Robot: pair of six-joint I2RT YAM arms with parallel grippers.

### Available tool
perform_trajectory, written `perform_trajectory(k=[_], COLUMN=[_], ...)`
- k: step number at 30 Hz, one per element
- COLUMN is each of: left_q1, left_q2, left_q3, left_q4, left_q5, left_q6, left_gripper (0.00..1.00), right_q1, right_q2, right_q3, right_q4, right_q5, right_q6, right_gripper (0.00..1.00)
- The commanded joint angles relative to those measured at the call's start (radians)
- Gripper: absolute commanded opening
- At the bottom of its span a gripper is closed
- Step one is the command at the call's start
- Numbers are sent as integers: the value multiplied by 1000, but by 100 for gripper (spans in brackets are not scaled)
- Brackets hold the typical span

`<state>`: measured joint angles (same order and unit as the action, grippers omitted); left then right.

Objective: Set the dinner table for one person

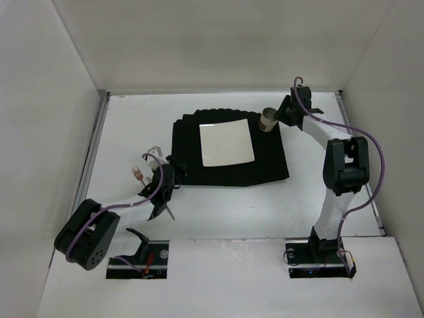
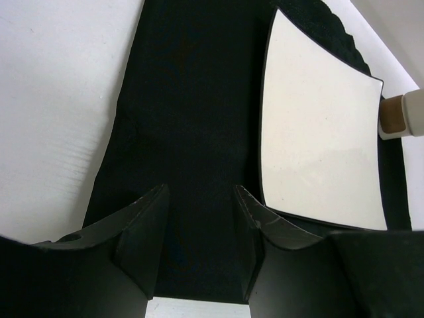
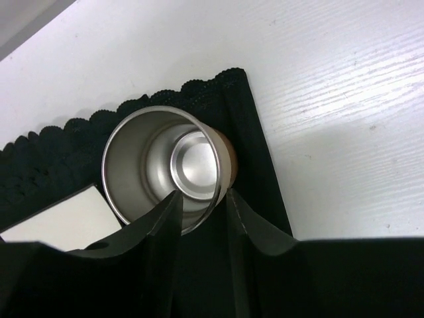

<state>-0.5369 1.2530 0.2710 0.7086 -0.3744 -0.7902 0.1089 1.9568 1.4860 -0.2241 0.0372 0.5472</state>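
The dinner table [image 1: 225, 212] is the large white walled surface. A black pleated mat [image 1: 185, 132] lies at its middle with a white square plate [image 1: 227, 143] on it. A steel cup [image 1: 268, 120] stands at the mat's far right corner. My right gripper [image 1: 279, 115] straddles the cup's near wall [image 3: 132, 179]: one finger inside, one outside, jaws [image 3: 201, 195] apart with a gap to the wall. My left gripper [image 1: 177, 171] hovers over the mat's left edge; in the left wrist view it [image 2: 202, 192] is open and empty, with the plate [image 2: 318, 132] to its right.
Thin metal utensils lie on the table left of the mat, one [image 1: 154, 153] beyond the left arm and one [image 1: 169, 211] nearer. White walls enclose the table on three sides. The arm bases [image 1: 318, 255] sit at the near edge.
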Motion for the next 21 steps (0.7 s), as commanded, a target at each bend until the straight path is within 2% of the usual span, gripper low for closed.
perform_trajectory(k=[1, 6, 13, 15, 18, 21], left_q1=[-2, -1, -16, -18, -4, 4], left_q2=[0, -1, -50, -85, -157, -243], left_q3=[39, 50, 73, 77, 96, 115], left_q4=[52, 40, -67, -127, -283, -496], left_q5=[-14, -27, -76, -92, -92, -109], left_q6=[9, 28, 69, 69, 52, 34], left_gripper=[41, 40, 36, 31, 21, 15], right_q1=[-8, -5, 24, 80, 175, 273], right_q2=[-70, -205, -499, -574, -645, -679], right_q3=[4, -122, -490, -593, -677, -702], right_q4=[61, 118, 317, 391, 427, 407], right_q5=[6, 7, 55, 62, 64, 67], right_q6=[10, 6, 92, 115, 119, 99], right_gripper=[41, 48, 52, 41, 20, 14])
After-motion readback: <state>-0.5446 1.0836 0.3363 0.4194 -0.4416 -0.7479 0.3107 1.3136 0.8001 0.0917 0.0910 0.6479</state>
